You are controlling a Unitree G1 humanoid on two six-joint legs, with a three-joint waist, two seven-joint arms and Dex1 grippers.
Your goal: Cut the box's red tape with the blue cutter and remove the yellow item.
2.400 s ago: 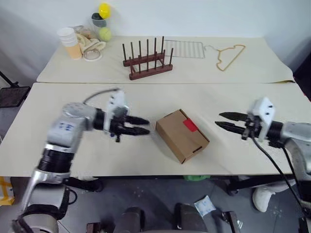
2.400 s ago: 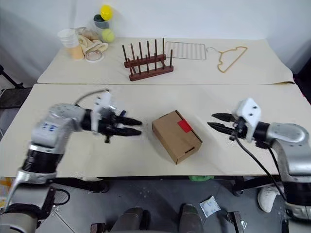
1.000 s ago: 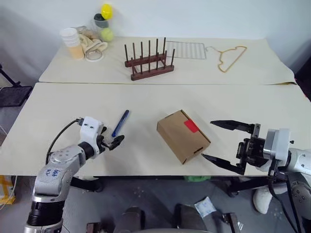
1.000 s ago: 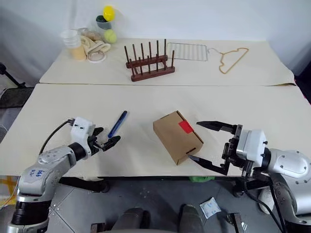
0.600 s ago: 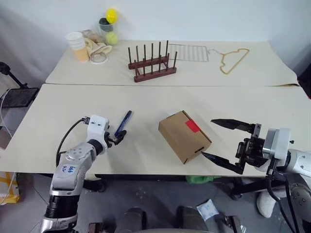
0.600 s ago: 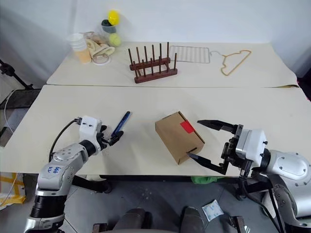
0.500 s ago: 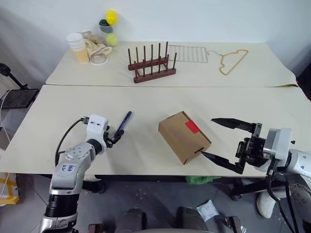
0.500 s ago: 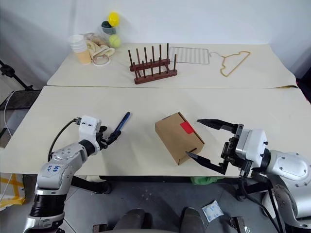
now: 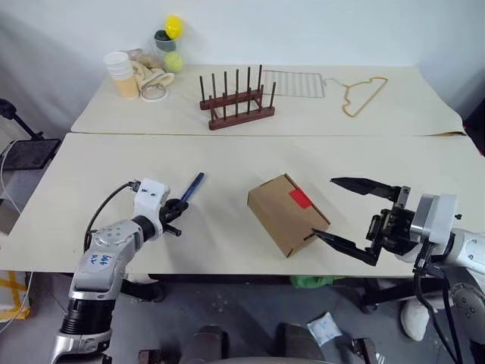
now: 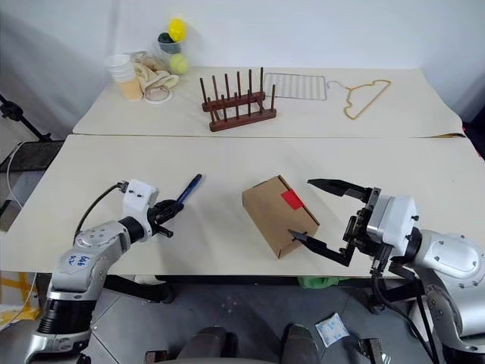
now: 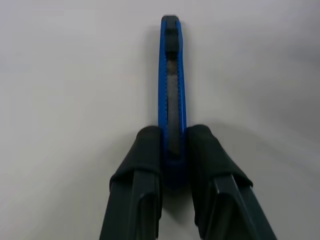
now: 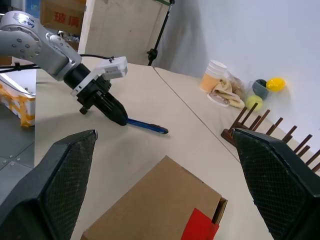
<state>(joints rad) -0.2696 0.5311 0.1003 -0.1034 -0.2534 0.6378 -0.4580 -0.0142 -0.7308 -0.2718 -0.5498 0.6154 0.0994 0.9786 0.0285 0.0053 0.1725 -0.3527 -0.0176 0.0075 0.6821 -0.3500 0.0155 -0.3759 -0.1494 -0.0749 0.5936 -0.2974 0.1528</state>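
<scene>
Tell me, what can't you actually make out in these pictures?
- The yellow item: presumably inside the box, whose flaps are shut under the red tape.
- The blue cutter: its near end is hidden between the left gripper fingers in the left wrist view.
- The box's near side: cut off by the right wrist view's edge.

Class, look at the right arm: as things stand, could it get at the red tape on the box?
Probably yes. The right gripper hangs open just beside the box, and the red tape lies uncovered on that near side, with nothing between them.
</scene>
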